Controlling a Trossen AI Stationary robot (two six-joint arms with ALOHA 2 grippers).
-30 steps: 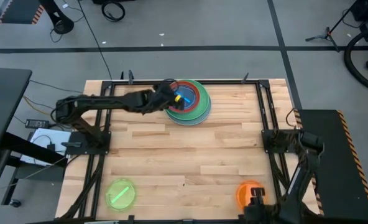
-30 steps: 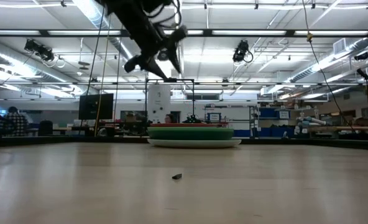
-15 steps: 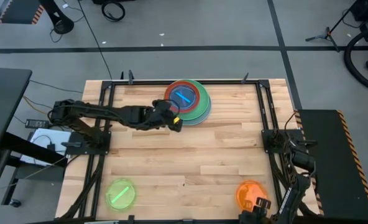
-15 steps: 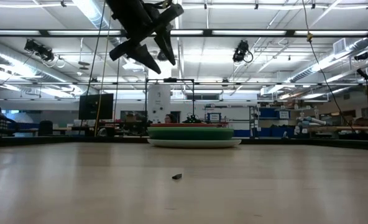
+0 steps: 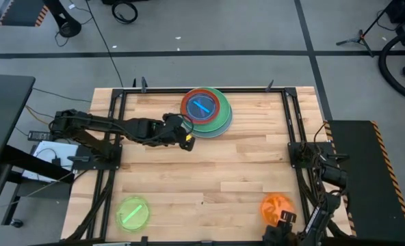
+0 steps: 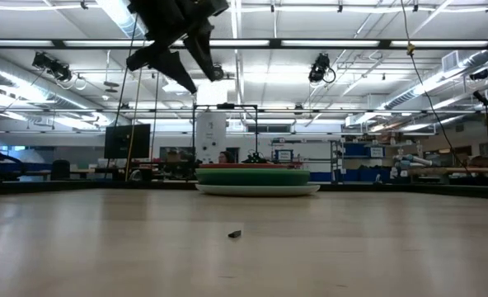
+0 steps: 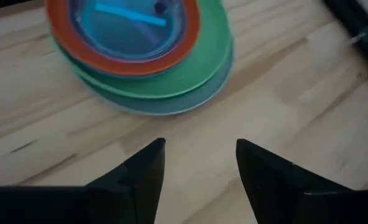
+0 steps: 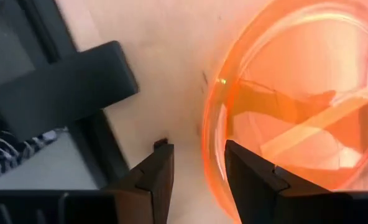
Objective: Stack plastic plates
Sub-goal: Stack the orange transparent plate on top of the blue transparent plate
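A stack of plates [image 5: 206, 112] rests at the table's far middle, with large light blue and green plates below, an orange-red one above them and a cyan plate [image 5: 202, 106] on top. The stack also shows in the left wrist view [image 7: 147, 74] and the low view [image 6: 256, 176]. My left gripper [image 5: 184, 137] is open and empty, raised above the table just near-left of the stack. A small lime plate [image 5: 133, 212] lies near left. A small orange plate [image 5: 276, 206] lies near right. My right gripper [image 8: 196, 149] is open at its rim. My right gripper stands with one finger [image 8: 252, 180] over the inside of the orange plate and the other [image 8: 150, 177] outside it, the plate's rim [image 8: 210, 149] between them. I cannot tell whether either finger touches the rim.
A black frame [image 5: 113, 123] runs along the table's left, far and right sides. A small dark scrap [image 6: 235, 234] lies on the wood at mid-table. Bare wood [image 5: 216, 164] lies between the stack and the two small plates.
My left gripper has drawn back from over the stack toward the table's near and left edges, staying open and raised. The cyan plate has stayed on top of the stack. My right arm has shifted its pose at the orange plate.
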